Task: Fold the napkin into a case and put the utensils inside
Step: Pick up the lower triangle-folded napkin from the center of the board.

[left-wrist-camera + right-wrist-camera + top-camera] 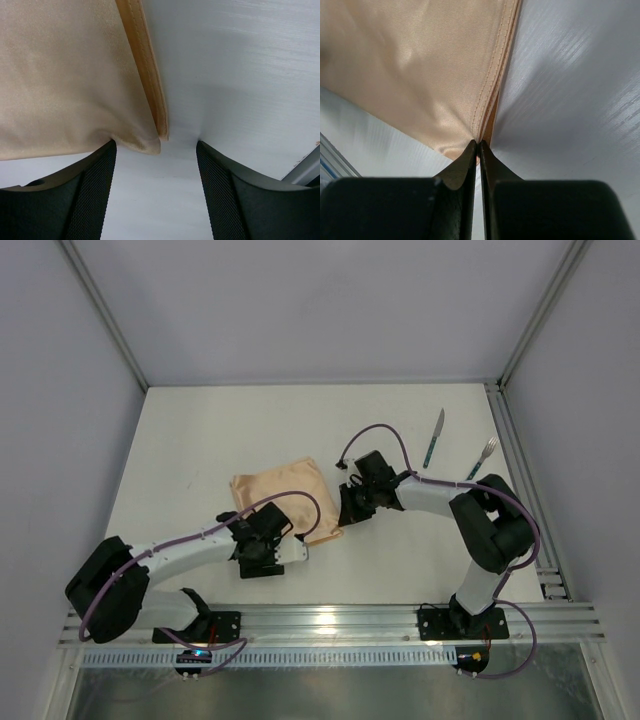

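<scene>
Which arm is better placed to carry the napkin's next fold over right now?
Right. The right gripper is shut on a hemmed corner of the napkin, so it could probably lift and carry that corner at once. The left gripper stands open with another corner lying between its fingers, gripping nothing.
</scene>
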Robot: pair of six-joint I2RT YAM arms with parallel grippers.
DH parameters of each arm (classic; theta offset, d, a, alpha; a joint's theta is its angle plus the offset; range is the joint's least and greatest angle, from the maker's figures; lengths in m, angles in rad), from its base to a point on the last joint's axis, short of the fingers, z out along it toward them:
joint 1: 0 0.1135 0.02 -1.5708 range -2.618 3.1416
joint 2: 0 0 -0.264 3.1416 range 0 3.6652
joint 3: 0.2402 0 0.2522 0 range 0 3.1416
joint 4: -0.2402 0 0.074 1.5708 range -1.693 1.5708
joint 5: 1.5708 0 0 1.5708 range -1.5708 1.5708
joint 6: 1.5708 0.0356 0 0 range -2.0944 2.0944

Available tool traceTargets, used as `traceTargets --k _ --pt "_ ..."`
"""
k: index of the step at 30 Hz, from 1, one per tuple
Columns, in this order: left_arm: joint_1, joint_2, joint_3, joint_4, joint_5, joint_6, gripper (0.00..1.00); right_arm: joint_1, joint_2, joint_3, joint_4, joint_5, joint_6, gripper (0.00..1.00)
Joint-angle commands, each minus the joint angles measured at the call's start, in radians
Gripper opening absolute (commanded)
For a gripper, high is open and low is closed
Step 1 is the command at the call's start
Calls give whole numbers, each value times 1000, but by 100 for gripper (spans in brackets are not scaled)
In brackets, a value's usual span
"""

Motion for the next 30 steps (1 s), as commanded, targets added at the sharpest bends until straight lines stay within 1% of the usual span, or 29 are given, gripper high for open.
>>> traceTargets --k 1,6,11,15,18,19,20,23,27,30 --pt "-4 20 -30 70 -47 9 67 -4 -16 15 -3 -7 -11 9" --pt "-4 35 -47 95 -60 22 63 -5 -12 15 2 -13 -13 9" --pt "-4 40 -46 113 -28 15 55 -4 -13 11 7 -15 -13 9" --pt "-4 41 -47 124 -22 11 51 -5 -18 6 5 -15 -16 9" --pt "-4 41 -46 131 -14 8 52 -4 -16 5 8 -18 -13 9" --pt "-4 41 -43 133 -10 5 55 -4 -16 5 11 -20 -11 9" --pt "-6 41 -40 139 -8 0 61 -5 -18 5 10 -21 -11 9" --pt "-8 46 -29 150 -4 -3 63 -4 -19 -1 17 -21 -8 9" --pt "-9 64 -24 159 -13 0 63 -4 -18 -6 19 -21 -7 9" --pt "-9 72 -27 165 -17 2 58 -4 -19 -6 20 -21 -10 9"
